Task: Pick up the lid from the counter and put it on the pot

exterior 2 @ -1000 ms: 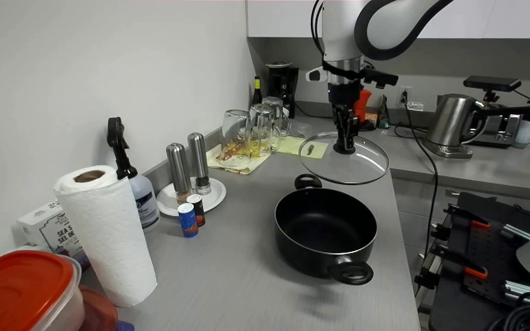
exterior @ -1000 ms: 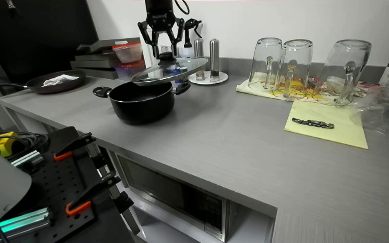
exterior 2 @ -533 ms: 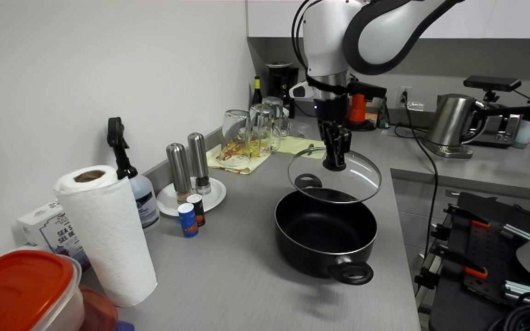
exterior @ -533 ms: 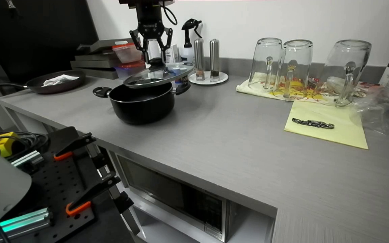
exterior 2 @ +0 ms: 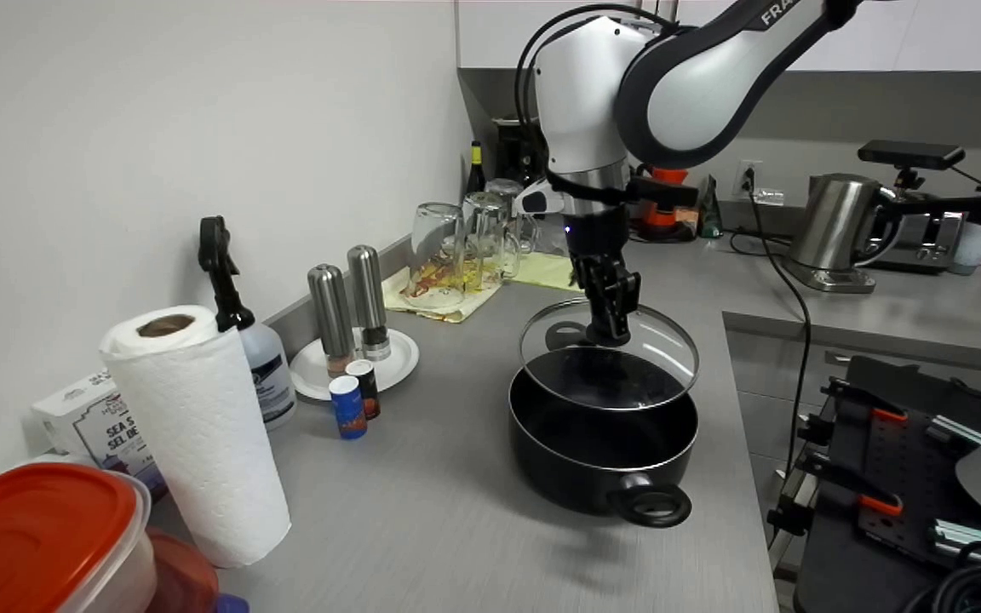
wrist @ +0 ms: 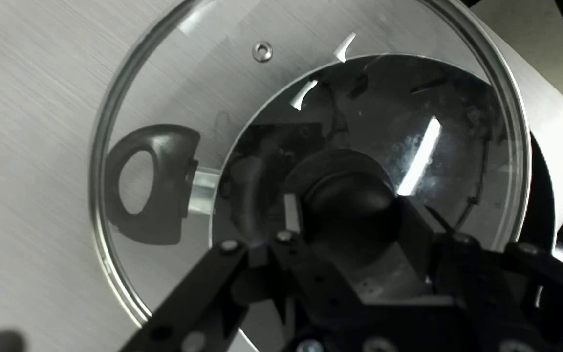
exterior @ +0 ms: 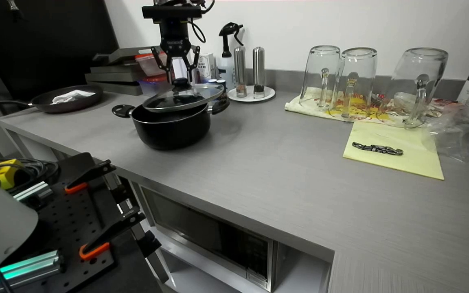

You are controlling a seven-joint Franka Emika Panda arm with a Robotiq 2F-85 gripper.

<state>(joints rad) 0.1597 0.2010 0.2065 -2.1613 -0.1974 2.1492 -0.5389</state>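
On the desk (exterior: 267, 162) the pot (exterior: 169, 134) is sitting beneath the lid (exterior 2: 618, 383), which the tool (exterior: 182, 80), clamped on its knob (wrist: 352, 198), is holding tilted, off-centre toward one handle (wrist: 171, 190), so lowering it uncorrected is probably risking a crooked fit.

I take this for a kitchen: along the worktop (exterior: 283, 175) I see a steel kettle (exterior 2: 831, 223) near a toaster (exterior 2: 923, 245), glass mugs (exterior: 354, 69), a frying pan (exterior: 67, 108), a pot (exterior: 171, 132) and a paper towel roll (exterior 2: 205, 451), with a microwave (exterior: 208, 234) underneath. A perforated black board (exterior: 75, 215) with clamps (exterior: 95, 251) beside it looks more like a lab. Home or office, I can't tell.
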